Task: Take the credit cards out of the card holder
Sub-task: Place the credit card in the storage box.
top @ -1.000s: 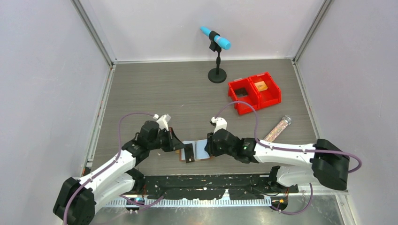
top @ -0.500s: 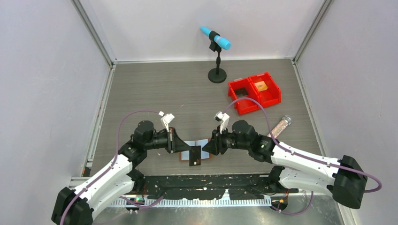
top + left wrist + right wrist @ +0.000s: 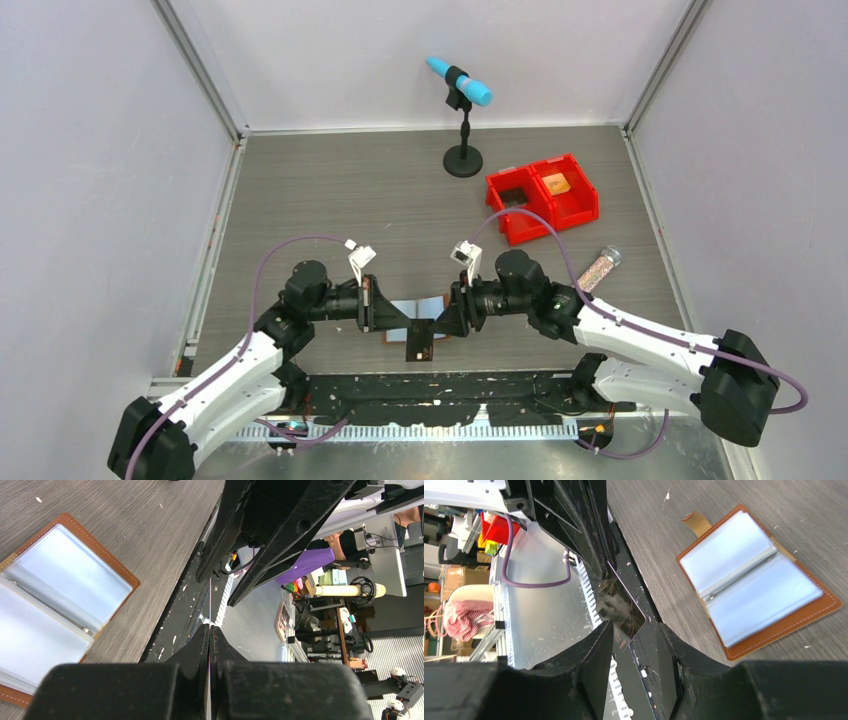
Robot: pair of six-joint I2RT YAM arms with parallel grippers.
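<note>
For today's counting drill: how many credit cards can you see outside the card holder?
1: a dark card, pinched edge-on by the left pincer and held up near the open card holder. More may be hidden in the holder's sleeves.

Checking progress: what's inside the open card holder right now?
The card holder lies open; its pale sleeves look empty. Any card tucked beneath those top pages is covered and cannot be seen.

1. Card holder (image 3: pixel 60 595): cut off by the left edge in the left wrist view.
2. Card (image 3: pixel 420 342): edge-on in the left wrist view, a thin line only; print unreadable under glare in the right wrist view.
3. Orange item (image 3: pixel 557 184) in red bin (image 3: pixel 575 212): too small to identify.
4. Glitter tube (image 3: pixel 598 268): lower end hidden behind right arm (image 3: pixel 640 340).
</note>
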